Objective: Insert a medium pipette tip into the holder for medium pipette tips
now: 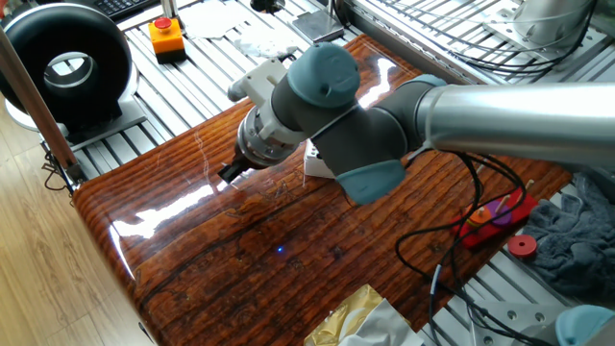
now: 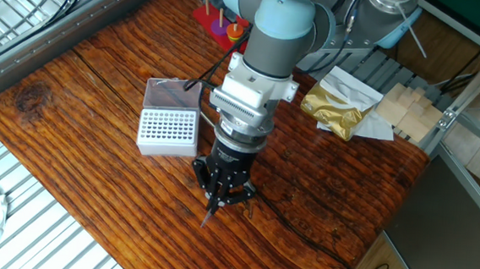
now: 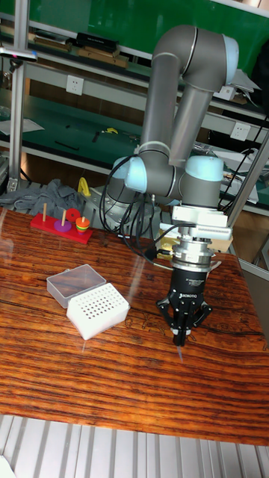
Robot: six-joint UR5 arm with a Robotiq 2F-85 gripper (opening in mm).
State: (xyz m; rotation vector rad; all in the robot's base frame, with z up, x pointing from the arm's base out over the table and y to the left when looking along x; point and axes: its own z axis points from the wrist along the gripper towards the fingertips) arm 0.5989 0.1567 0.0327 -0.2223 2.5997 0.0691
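Observation:
My gripper [image 2: 218, 202] points down at a slant over the wooden table [image 2: 74, 80], shut on the medium pipette tip [image 2: 208, 218], a thin pale sliver sticking out below the fingers just above the wood. The holder [image 2: 167, 129], a white block with a grid of holes, stands to the gripper's left with its clear lid [image 2: 172, 92] folded open behind it. In the tall fixed view the gripper [image 3: 180, 336] hangs to the right of the holder [image 3: 97, 309], well apart from it. In one fixed view the arm hides most of the holder [image 1: 321, 169], and the gripper [image 1: 231, 173] is dark and small.
A gold foil bag [image 2: 337, 107] and wooden blocks [image 2: 403, 108] lie at the far right. A red peg toy [image 3: 61, 222] sits behind the holder. Black cables [image 1: 452, 231] trail across the table. An orange button box [image 1: 165, 37] and a black round device [image 1: 67, 62] stand off the table.

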